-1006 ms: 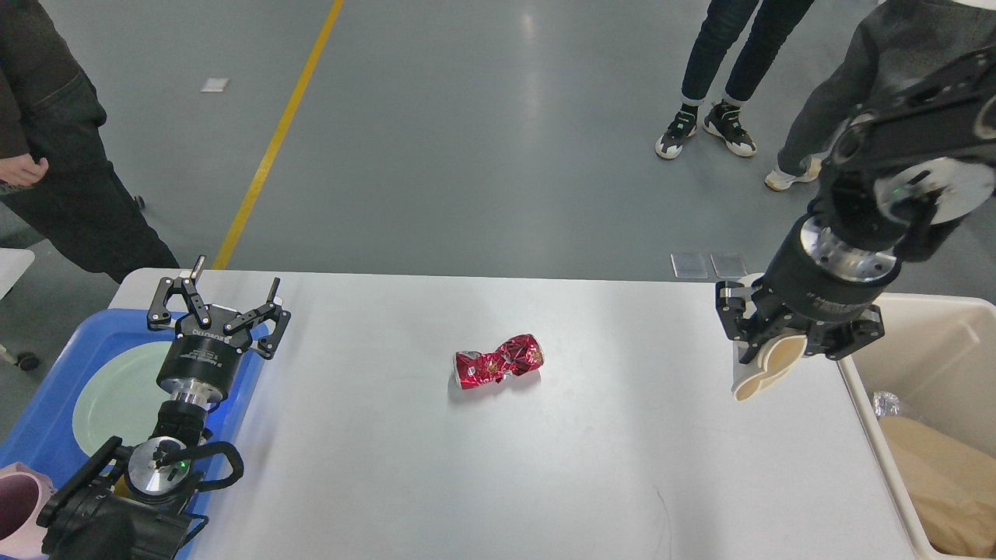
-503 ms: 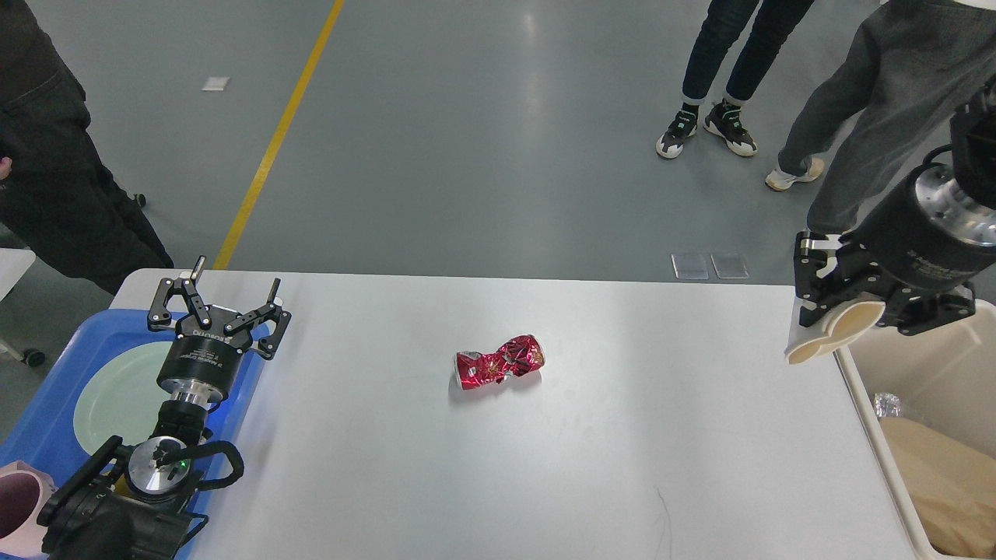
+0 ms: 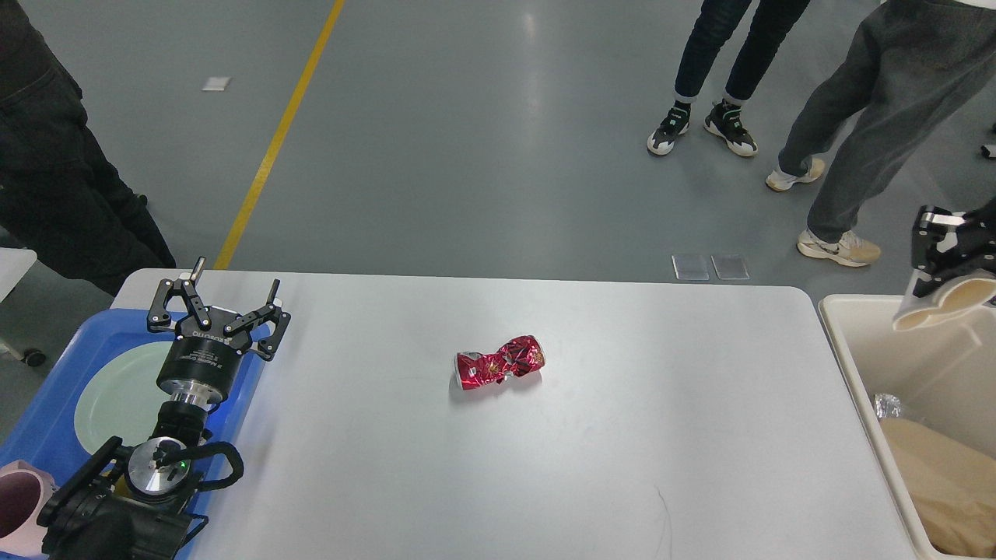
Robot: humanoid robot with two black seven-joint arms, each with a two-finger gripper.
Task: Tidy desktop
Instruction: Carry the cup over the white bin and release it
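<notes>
The white desktop (image 3: 591,459) fills the lower middle of the head view. A crushed red can (image 3: 499,362) lies on its side near the centre. My left gripper (image 3: 222,297) stands open and empty at the desktop's left end, above the blue tray. At the right edge of the view my right gripper (image 3: 945,292) is shut on a squashed cream paper cup (image 3: 944,304), held in the air over the cream bin. Most of the right arm is out of view.
A blue tray (image 3: 47,408) at the left holds a pale green plate (image 3: 117,397) and a pink cup (image 3: 19,502). The cream bin (image 3: 914,373) at the right contains brown paper and foil. Several people stand on the floor beyond the table.
My right gripper has carried the paper cup to the right, off the desktop's right end to over the bin. The left gripper and the red can have not moved.
</notes>
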